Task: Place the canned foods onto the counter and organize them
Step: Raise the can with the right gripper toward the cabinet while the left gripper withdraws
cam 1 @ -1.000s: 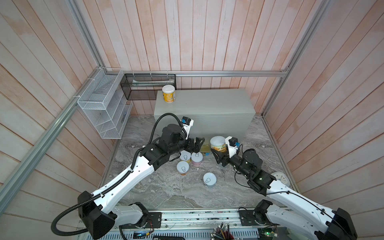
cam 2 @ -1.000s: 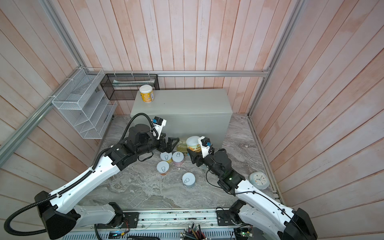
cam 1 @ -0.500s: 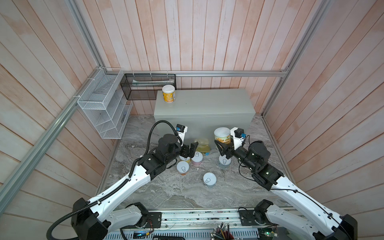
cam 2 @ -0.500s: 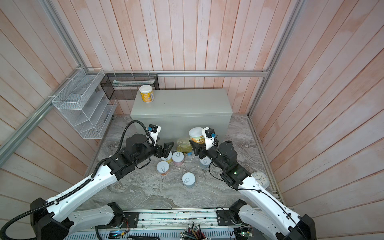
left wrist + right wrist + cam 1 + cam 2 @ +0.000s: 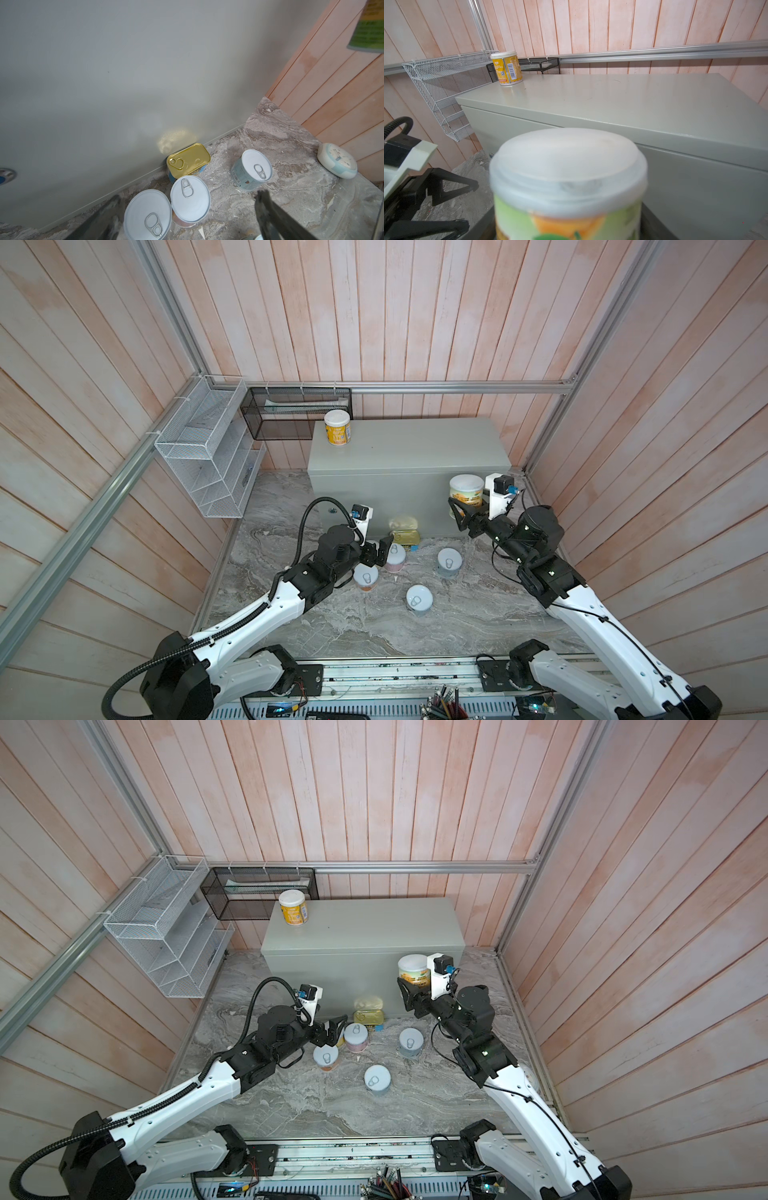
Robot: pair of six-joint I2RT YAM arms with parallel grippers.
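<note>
Right gripper (image 5: 467,508) is holding a green-and-orange can (image 5: 466,488) aloft at the counter (image 5: 409,456); left gripper (image 5: 382,551) is hanging open over the floor cans.

The right jaws are standing partly apart and clamping the can's lower body, with the can upright in front of the counter's front face near its right end, clear of the marble floor (image 5: 374,635). A yellow can (image 5: 337,429) is standing on the counter's top at its back left corner. The left jaws are spread wide and gripping nothing; in the left wrist view one of the fingers (image 5: 270,214) is showing beside two whitish-topped cans. The pink can (image 5: 395,558), orange can (image 5: 365,577), pale blue can (image 5: 449,563) and second pale blue can (image 5: 419,600) are sitting upright on the marble, and the gold tin (image 5: 405,537) is lying against the counter's base.
</note>
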